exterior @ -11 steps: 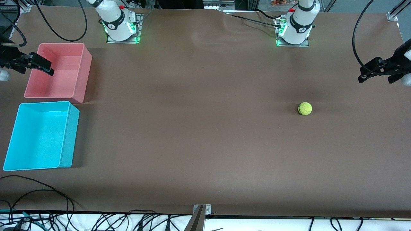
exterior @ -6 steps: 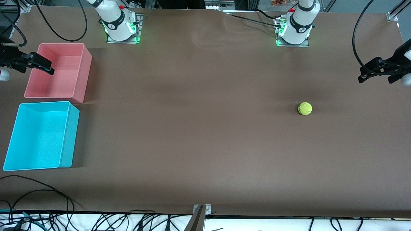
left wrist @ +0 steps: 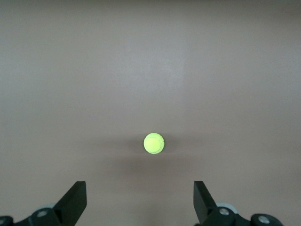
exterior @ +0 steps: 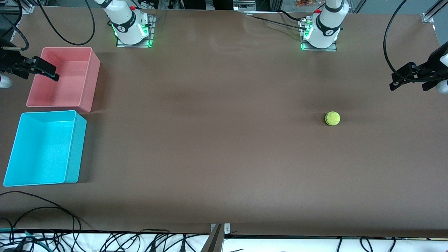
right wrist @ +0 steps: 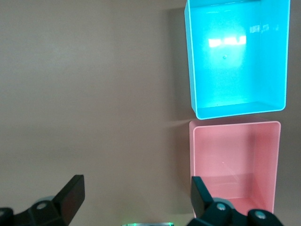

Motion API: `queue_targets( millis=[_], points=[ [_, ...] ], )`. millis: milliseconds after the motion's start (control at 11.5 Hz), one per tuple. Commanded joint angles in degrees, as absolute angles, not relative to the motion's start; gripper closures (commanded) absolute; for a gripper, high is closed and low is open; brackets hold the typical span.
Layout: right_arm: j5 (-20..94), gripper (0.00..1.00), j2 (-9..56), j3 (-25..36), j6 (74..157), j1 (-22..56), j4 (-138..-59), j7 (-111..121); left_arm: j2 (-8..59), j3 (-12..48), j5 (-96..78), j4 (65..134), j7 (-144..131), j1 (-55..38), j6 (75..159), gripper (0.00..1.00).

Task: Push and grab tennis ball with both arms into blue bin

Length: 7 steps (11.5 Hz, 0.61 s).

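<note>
Brown table (exterior: 217, 140) carried fuzzy yellow-green tennis ball (exterior: 332, 118) toward left arm's end, well apart from bright cyan-blue plastic bin (exterior: 42, 148) at right arm's end, pink tub (exterior: 63, 77) just beside bin. Left gripper (exterior: 407, 77) and right gripper (exterior: 38, 70) hung spread wide, empty. Risk: crooked push could roll ball off table or toward pink tub.
</note>
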<state>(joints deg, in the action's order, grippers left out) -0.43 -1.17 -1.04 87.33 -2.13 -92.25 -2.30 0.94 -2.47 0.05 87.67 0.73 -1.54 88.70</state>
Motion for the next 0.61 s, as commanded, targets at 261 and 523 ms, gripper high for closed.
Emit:
queue_targets(
  millis=[261, 523],
  points=[
    [0.6, 0.0, -1.0, -1.1, 86.1, -2.5, -91.1, -2.3, 1.8, -2.0, 1.4, 85.5, 0.3, -1.5, 87.3, 0.0],
    [0.6, 0.0, -1.0, -1.1, 86.1, -2.5, -91.2, -2.3, 1.8, -1.9, 1.4, 85.5, 0.3, -1.9, 87.3, 0.0]
  ],
)
